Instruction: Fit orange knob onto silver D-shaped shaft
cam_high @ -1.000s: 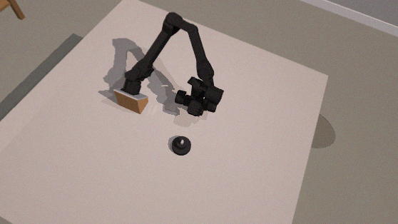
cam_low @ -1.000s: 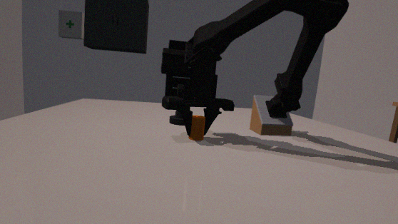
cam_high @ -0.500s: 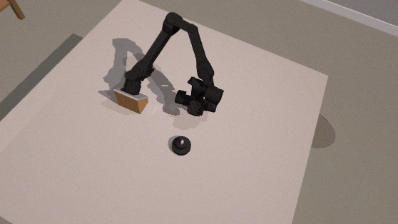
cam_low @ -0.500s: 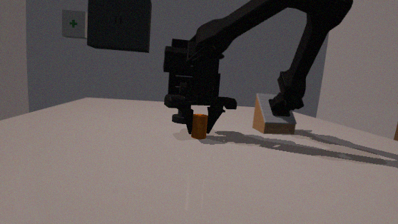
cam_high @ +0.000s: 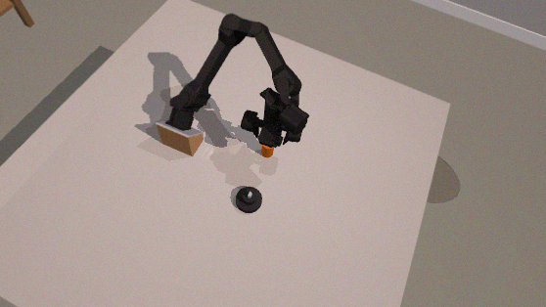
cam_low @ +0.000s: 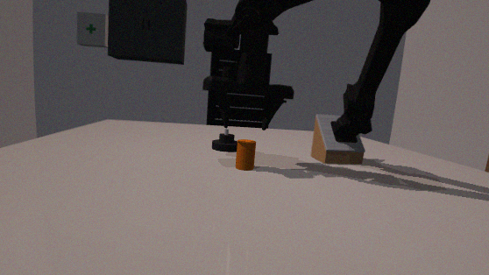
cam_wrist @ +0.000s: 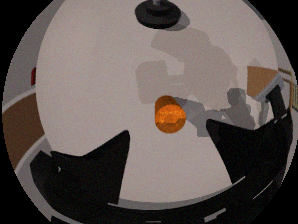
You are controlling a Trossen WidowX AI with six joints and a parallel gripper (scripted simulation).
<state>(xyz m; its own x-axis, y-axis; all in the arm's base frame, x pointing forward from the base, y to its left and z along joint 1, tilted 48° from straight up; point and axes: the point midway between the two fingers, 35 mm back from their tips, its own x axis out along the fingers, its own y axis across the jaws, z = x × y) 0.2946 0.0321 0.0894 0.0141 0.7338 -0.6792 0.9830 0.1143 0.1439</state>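
The orange knob stands upright on the table, apart from the pedestal. Its underside and hole are hidden. The round black pedestal stands beyond the knob in the wrist view, near its top edge. The silver shaft points up from its centre; its flat side is too small to tell. My gripper is open and empty, above the knob, with its fingers wide apart and the knob seen between and beyond them in the wrist view.
The arm's wooden wedge base stands on the pale table. Shadows of the arm fall around the knob. A dark cabinet hangs on the wall in the background.
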